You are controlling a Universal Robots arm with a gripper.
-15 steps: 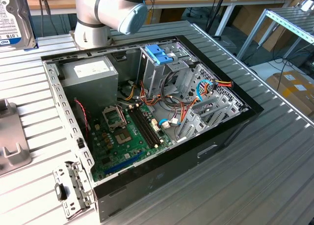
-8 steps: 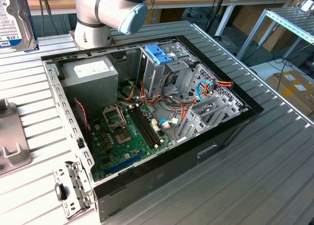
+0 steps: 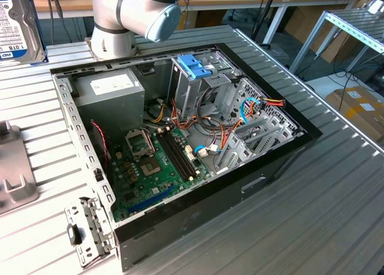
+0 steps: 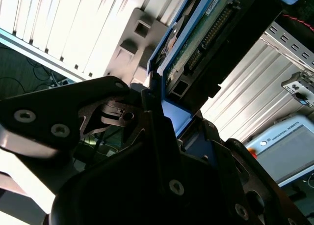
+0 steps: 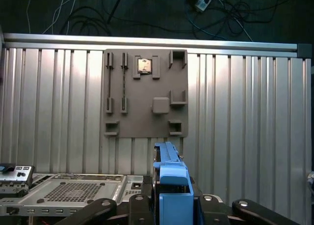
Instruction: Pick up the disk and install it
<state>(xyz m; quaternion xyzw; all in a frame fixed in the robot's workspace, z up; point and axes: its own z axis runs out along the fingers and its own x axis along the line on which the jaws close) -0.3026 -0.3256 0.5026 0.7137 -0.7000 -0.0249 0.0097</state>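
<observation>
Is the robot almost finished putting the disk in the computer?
About halfway. Picking up looks done: the claw grips the silver metal hard drive with light blue rails, held up in the air. Installing is left: the drive is outside the open black computer case, not in its metal drive cage.

At the exterior view's upper left, the disk (image 3: 31, 14) carries a disk label (image 3: 12, 38), white with a blue band. Bold capacity figures and a logo stand near its lower edge, with fine print above. Left of centre inside the case (image 3: 270, 167), the power supply (image 3: 102, 110) bears a supply label (image 3: 111, 83), white with rows of small grey print that cannot be made out. At the exterior view's right edge, a cardboard box (image 3: 359, 104) has white stickers whose print is illegible. In the second wrist view, a sticker (image 4: 216, 6) with dark print sits on the disk's circuit-board side, and a grey pendant (image 4: 287, 149) shows a line of maker's lettering.
</observation>
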